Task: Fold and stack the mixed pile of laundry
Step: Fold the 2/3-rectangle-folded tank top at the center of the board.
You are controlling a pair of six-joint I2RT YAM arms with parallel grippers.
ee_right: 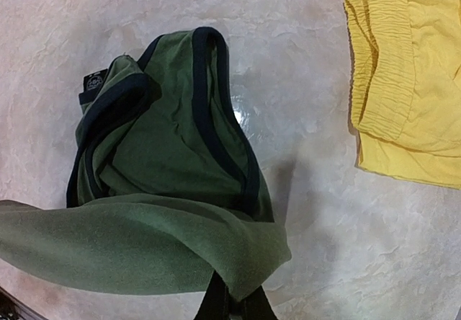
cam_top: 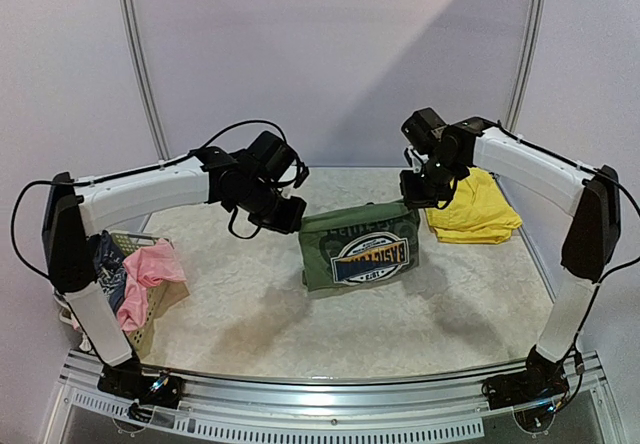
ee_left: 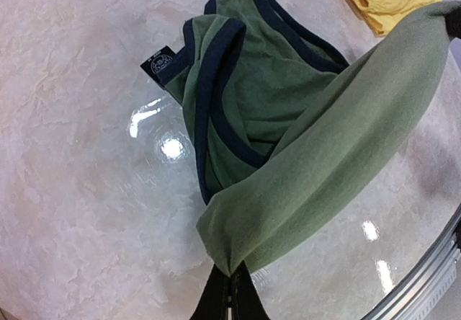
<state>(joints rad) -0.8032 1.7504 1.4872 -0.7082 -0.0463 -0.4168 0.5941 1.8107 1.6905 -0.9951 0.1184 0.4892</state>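
Observation:
An olive-green sleeveless top (cam_top: 358,246) with navy trim and a round printed logo hangs in the middle of the table, held up by both arms. My left gripper (cam_top: 288,214) is shut on its left hem corner (ee_left: 223,251). My right gripper (cam_top: 418,192) is shut on its right hem corner (ee_right: 252,277). The top's lower part with the navy armholes (ee_left: 230,82) rests on the table. Folded yellow shorts (cam_top: 472,207) lie at the back right, also in the right wrist view (ee_right: 410,75). A pink piece (cam_top: 148,274) and a blue-grey patterned piece (cam_top: 108,269) hang over the basket at left.
A pale mesh laundry basket (cam_top: 150,309) stands at the left edge of the marbled table (cam_top: 300,324). The table's metal front rail (cam_top: 330,394) runs along the near edge. White walls stand behind.

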